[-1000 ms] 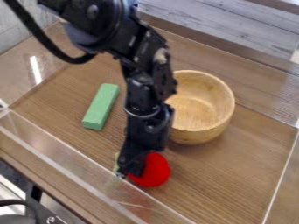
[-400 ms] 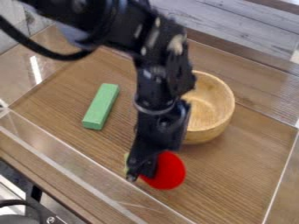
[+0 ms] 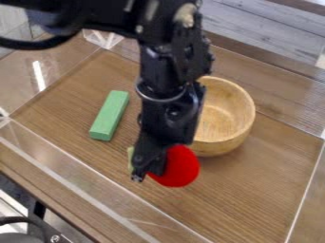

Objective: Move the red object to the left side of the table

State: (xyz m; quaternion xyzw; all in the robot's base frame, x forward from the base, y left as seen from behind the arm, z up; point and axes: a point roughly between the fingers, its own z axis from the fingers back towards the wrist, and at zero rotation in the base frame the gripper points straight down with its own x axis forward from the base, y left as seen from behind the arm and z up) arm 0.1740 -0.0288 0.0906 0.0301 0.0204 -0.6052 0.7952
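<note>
Grasp of the soft round bright-red toy fruit with the light-green stem piece (image 3: 176, 170) appeared to be secured, the fruit being pinched between the fingertips of the black robot gripper (image 3: 162, 163). It was held near the front edge of the dark brown wood-grain tabletop (image 3: 231, 203), in front of the round light wooden bowl (image 3: 226, 106), and seemed to be lifted. The pick-up was judged done; the carry to the left side and the release were left to be completed.

The 1 black arm reaches down from 11 o'clock, its gripper (image 3: 162, 163) pointing toward 6 o'clock, fingers closed around the red object (image 3: 176, 169).
</note>
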